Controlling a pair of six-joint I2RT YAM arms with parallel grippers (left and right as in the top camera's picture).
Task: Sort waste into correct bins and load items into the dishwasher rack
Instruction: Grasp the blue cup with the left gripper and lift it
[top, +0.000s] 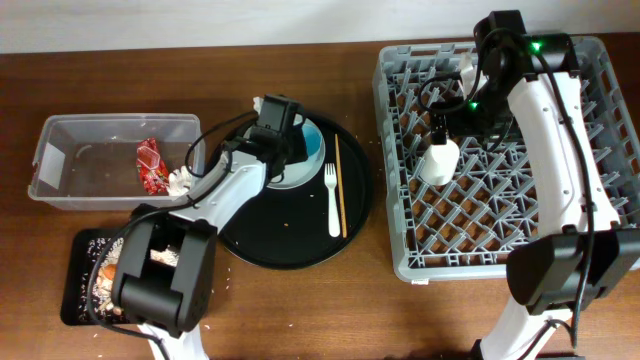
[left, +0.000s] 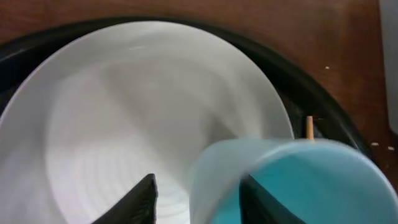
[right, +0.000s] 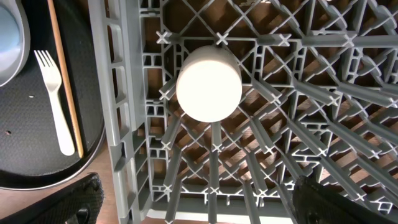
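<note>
My left pincer (left: 198, 193) astride blue cup (left: 305, 180) rim, over plate (left: 124, 106) on round tray (left: 314, 84); whether gripped, cannot tell. My right pincer (right: 199, 200) wide open above cream cup (right: 209, 84) in rack (right: 323, 106).

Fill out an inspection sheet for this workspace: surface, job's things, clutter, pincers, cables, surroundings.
Surface: brown wooden table.
Job's things: cream cup upside down in the grey rack; light blue cup on the pale plate on the round black tray, beside the white fork and chopsticks; red wrapper in the clear tub; scraps in the black rectangular tray.
Clutter: pale crumbs on the table.
Pincers: left pincer straddles the blue cup's wall, gap showing, not clamped; right pincer open, empty, above the cream cup.
Cables: black cable looped along the left arm.
Surroundings: pale wall.
</note>
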